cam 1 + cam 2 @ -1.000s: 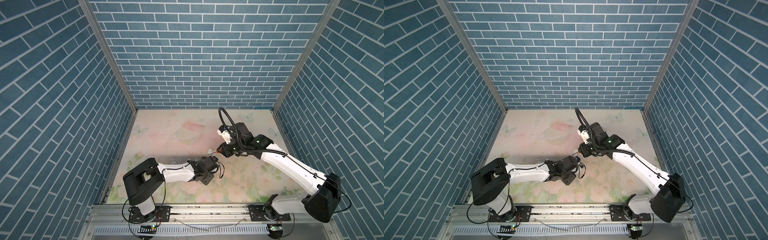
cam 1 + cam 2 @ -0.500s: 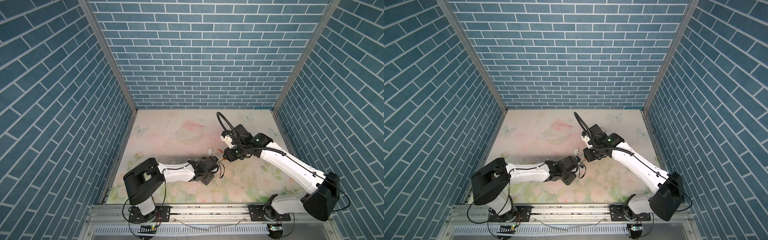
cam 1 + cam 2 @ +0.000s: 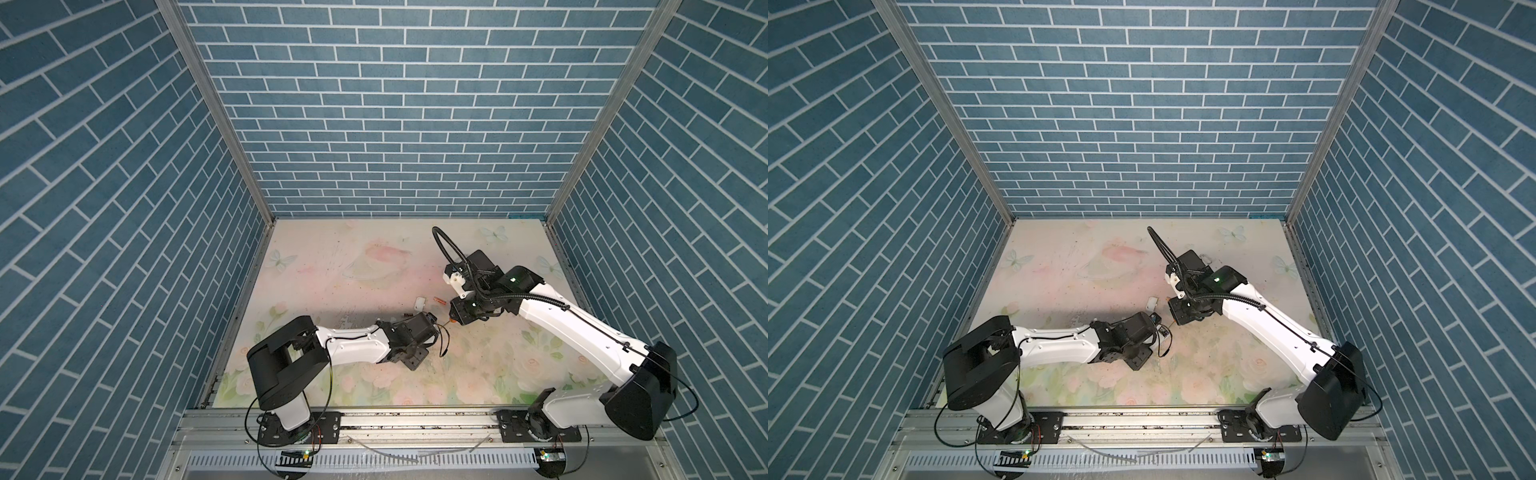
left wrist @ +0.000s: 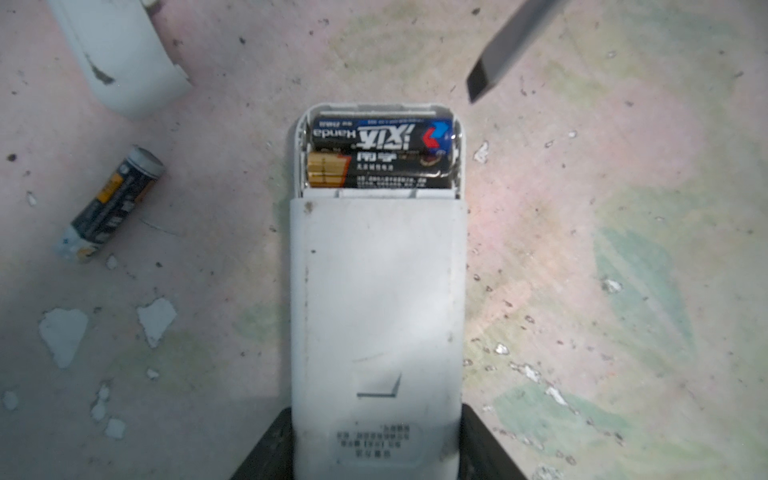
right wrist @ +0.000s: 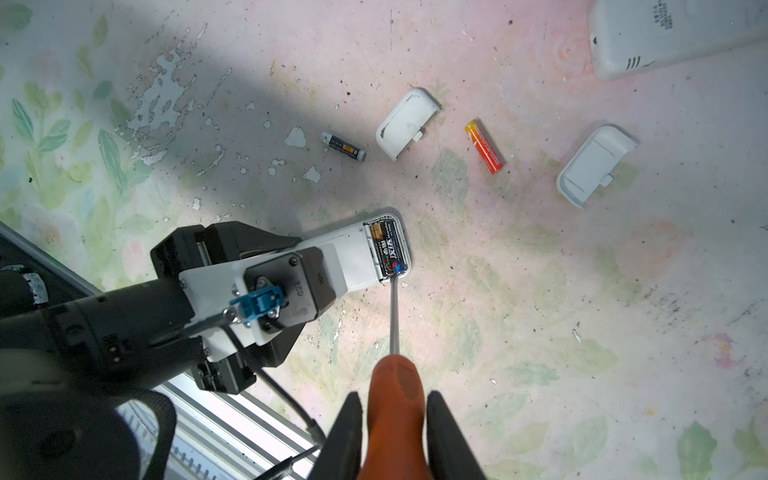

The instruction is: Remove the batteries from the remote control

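Right fingers point(image 5: 347, 436), flat black, clamp the rounded orange screwdriver point(image 5: 397, 399) handle.

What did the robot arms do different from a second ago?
The right gripper, jaws shut on the screwdriver, moved closer to the left gripper, bringing the tip near the open end of the remote. Nothing was grabbed or let go. The left gripper stayed put, jaws holding the remote, which has two batteries in it.
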